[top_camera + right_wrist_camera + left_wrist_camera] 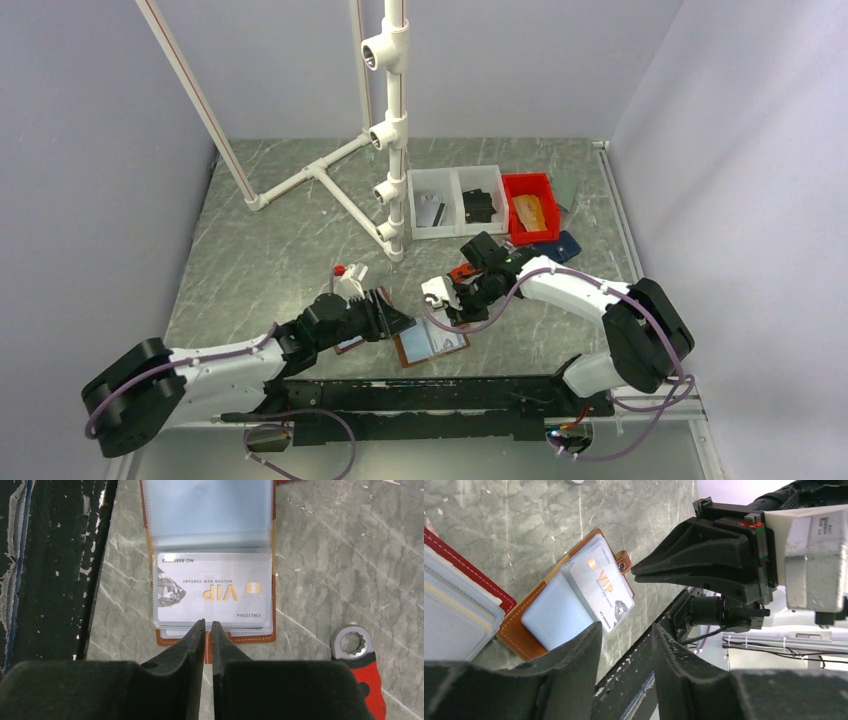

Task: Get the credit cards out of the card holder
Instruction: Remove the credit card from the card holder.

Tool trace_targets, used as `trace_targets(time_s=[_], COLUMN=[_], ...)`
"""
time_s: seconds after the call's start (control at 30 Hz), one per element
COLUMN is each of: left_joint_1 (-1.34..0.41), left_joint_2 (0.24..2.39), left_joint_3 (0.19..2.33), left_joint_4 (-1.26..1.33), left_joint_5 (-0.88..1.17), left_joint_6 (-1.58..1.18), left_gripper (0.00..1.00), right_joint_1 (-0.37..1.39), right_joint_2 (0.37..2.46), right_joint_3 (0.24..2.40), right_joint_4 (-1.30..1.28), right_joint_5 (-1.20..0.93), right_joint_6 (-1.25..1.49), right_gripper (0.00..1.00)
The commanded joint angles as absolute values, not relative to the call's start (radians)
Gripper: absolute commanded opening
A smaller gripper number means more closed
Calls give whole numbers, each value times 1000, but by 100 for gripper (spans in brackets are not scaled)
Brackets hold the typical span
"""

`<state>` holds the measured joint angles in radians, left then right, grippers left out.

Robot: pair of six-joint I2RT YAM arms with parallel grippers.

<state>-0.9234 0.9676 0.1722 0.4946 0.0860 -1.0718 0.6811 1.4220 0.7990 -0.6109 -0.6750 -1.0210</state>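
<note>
Toward the 6 o'clock edge of the grey marbled table [270, 240], seen from above: brown card holder [432, 343] lying open and flat, clear sleeves up. Topmost in the sleeves, a silver card [215, 587] lettered VIP in gold, tucked inside its pocket.

At the holder's 12 o'clock, the right tool [208, 623], angled down at it, jaws drawn almost together with only a thin slit between. Tips right at the holder's short edge, by the snap tab [624, 566]. Gripping nothing that shows; whether the tips touch the sleeves, impossible to tell.

At the holder's 9 o'clock, the left tool [626, 627], partly open, a plain gap between its fingers, nothing held, hanging over the table just beside the holder. At 9 o'clock in the left wrist view, a second wallet [479, 575] with red stitched edging and pale card pockets.

Near the holder's 4 o'clock in the right wrist view, a red-handled ring wrench [369, 680] flat on the table, apart from the holder.

Farther back, at the table's 1 o'clock, white bins [455, 205] side by side, with a red bin [527, 180] against them on the 3 o'clock side, small items inside. At 12 o'clock, a white pipe frame [397, 100] standing upright.
</note>
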Motion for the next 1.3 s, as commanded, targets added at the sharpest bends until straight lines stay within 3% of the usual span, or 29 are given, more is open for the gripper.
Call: trace_targets(time_s=[0.0,0.17,0.63,1.0,1.27], left_joint_1=[-920,-919,-919,-917,-916], left_joint_2=[1071,1192,1451,1448,1507], left_joint_3=[197,205,253,378,396], left_joint_4=[699,769,904,527,565], left_joint_5=[134,144,214,206,261], left_joint_6=[-1098,-1133,-1196,-1192,-1191], left_gripper=[41,33,35,40,40], right_joint_1=[701,712,738,748,755], right_joint_2=[1439,1445,1473,1491,1502], right_joint_3=[805,805,805,808,809], right_joint_4=[-603,-601,-597,-594,-589], right_joint_5=[-658,-647,-599,-581,-570], right_joint_6=[-1045,-1047,-1046,-1042,-1034], right_gripper=[11,6,4,3,3])
